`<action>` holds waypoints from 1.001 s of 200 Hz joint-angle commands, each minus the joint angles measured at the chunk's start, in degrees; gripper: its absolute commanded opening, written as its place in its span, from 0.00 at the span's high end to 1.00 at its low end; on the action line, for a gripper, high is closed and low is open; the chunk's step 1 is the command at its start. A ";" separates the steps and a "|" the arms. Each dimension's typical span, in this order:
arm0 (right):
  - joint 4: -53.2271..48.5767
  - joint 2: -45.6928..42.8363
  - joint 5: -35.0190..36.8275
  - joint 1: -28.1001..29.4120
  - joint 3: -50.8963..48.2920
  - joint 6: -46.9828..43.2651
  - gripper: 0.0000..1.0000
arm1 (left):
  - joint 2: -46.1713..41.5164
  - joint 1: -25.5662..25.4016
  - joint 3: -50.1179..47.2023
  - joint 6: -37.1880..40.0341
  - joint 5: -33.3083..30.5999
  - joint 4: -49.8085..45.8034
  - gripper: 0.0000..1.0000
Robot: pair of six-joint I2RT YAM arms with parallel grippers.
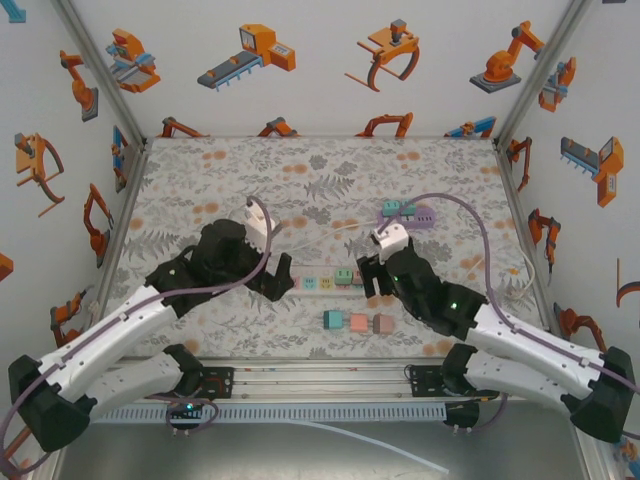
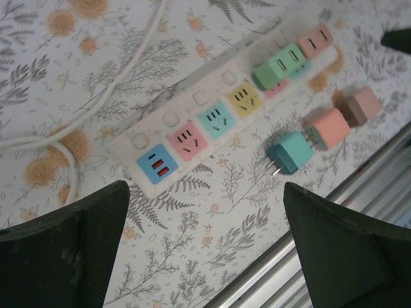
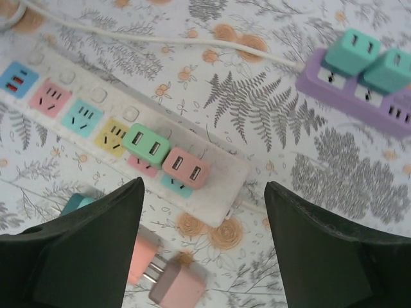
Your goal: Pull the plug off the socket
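A: Two plugs seated, green plug [image 3: 146,145] and pink plug [image 3: 186,168], in the strip [image 3: 221,186] just below the right gripper [image 3: 204,186], jaws apart, empty.
B: Probably light, rigid, slick; pinch the flat sides. The left gripper [image 2: 205,186] gapes wide, empty.

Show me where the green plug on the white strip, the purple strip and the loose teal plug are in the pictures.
green plug [image 3: 146,144]: right wrist view, on its top face.
purple strip [image 3: 309,82]: right wrist view, on its bare left end.
loose teal plug [image 2: 289,152]: left wrist view, on its body.
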 commanded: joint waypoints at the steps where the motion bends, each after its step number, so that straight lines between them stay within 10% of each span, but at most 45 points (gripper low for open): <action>1: -1.46 4.16 -14.19 -3.20 4.46 -16.04 0.30 | 1.14 4.40 2.44 -9.58 -1.68 -4.40 0.03; 73: -7.01 19.65 -35.28 -10.24 15.48 -29.89 0.30 | 6.68 14.22 1.92 -15.12 2.91 -8.64 0.03; 166: -10.60 30.72 -34.80 -10.26 18.81 -39.05 0.30 | 19.05 16.91 -0.33 -19.21 2.41 -1.32 0.03; 200: -9.86 33.84 -35.49 -10.02 20.00 -39.13 0.44 | 24.27 16.83 0.83 -19.94 3.45 0.57 0.02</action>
